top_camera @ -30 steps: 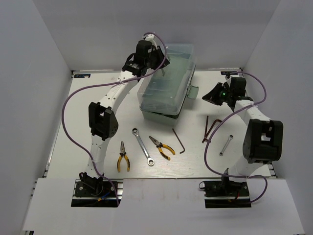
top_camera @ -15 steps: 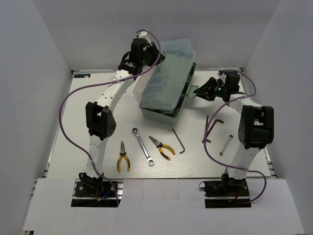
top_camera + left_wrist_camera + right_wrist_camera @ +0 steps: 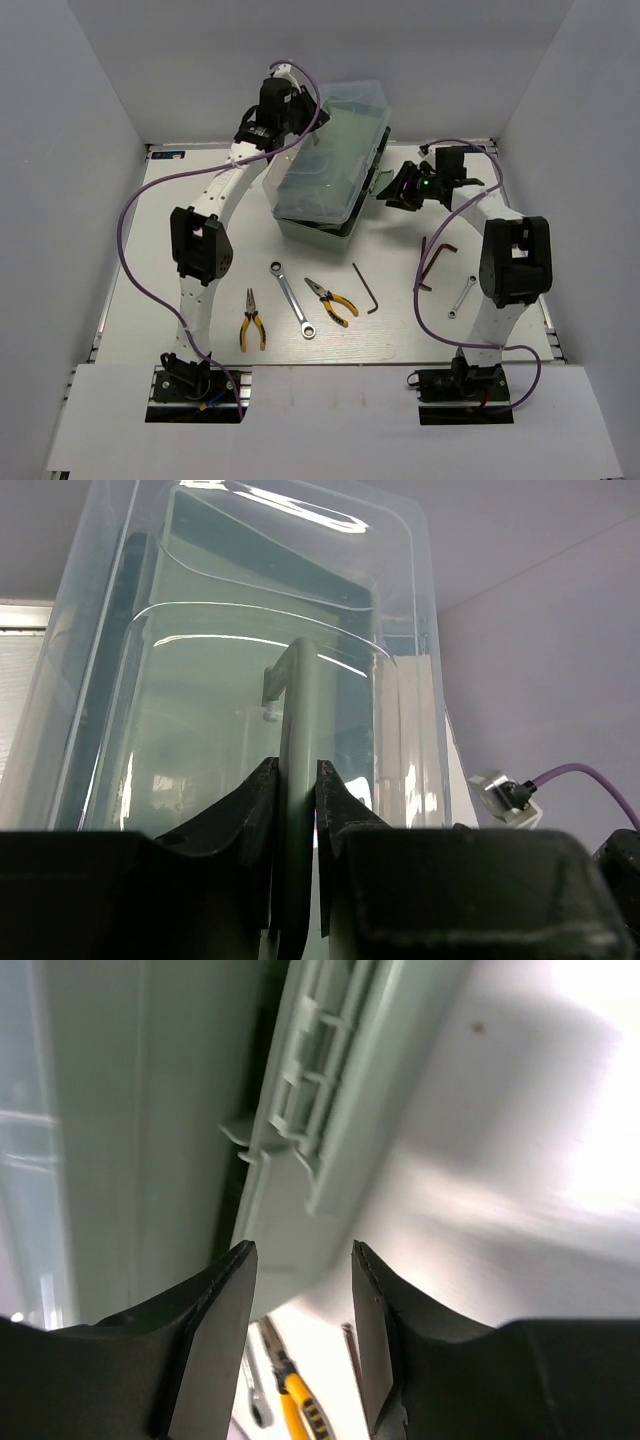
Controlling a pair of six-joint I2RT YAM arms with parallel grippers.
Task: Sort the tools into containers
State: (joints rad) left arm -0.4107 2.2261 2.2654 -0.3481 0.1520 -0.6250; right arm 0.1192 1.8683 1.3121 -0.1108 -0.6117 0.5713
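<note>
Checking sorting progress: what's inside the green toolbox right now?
Through the translucent lid of the toolbox, only pale green interior walls show; no tool is discernible. The bottom is hidden by glare and the handle.

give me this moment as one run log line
left tool shut on toolbox handle | lid partly raised | right tool open near latch | tools on table, none sorted

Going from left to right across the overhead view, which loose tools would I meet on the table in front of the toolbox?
You would meet the left pliers, long wrench, right pliers, black hex key, dark-red hex keys, short wrench.
</note>
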